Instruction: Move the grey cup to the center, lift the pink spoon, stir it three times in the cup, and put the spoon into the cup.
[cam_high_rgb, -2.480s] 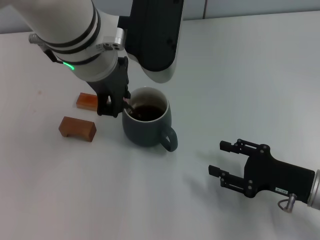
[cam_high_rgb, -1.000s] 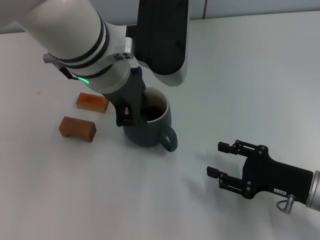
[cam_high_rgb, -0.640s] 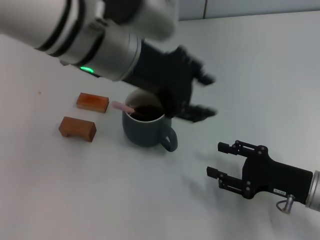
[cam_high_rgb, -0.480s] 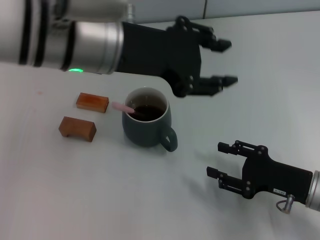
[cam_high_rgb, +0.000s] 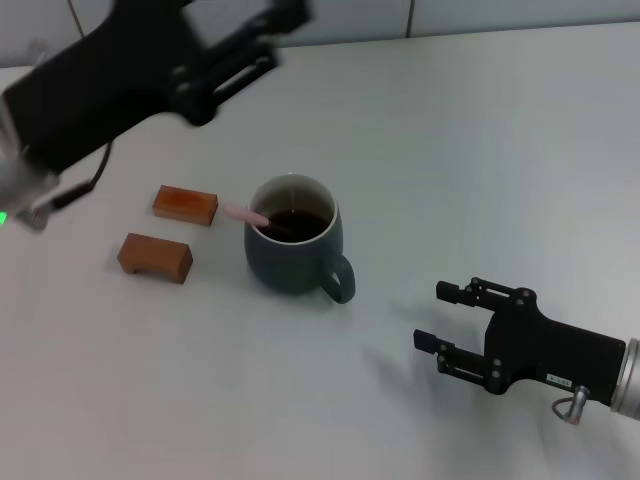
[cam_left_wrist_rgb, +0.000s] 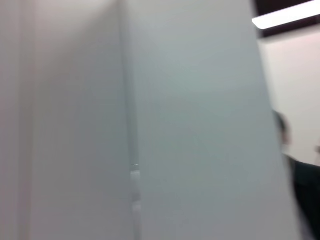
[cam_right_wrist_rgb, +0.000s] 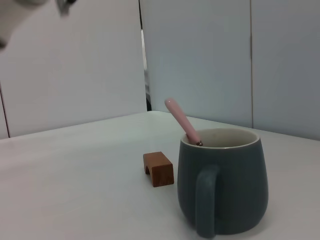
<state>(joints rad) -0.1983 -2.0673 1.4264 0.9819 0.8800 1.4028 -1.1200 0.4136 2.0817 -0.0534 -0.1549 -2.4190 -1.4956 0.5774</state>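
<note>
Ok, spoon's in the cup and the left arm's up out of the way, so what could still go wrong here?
The pink spoon only leans on the rim of the grey cup, handle sticking out toward the brown blocks; a bump could tip it out. The cup holds dark liquid, so a knock might spill it. The right gripper sits open on the handle side of the cup; any forward move could catch the handle. The left gripper is raised well clear.

Grey cup (cam_high_rgb: 294, 250): one, holding dark liquid.
Pink spoon (cam_high_rgb: 243, 213): one, standing in that cup.
Brown wooden blocks: two (cam_high_rgb: 185, 204) (cam_high_rgb: 154, 257).
Pincers: two, left pincer (cam_high_rgb: 232, 62) and right pincer (cam_high_rgb: 448, 317).
White desk (cam_high_rgb: 480, 150): one.
</note>
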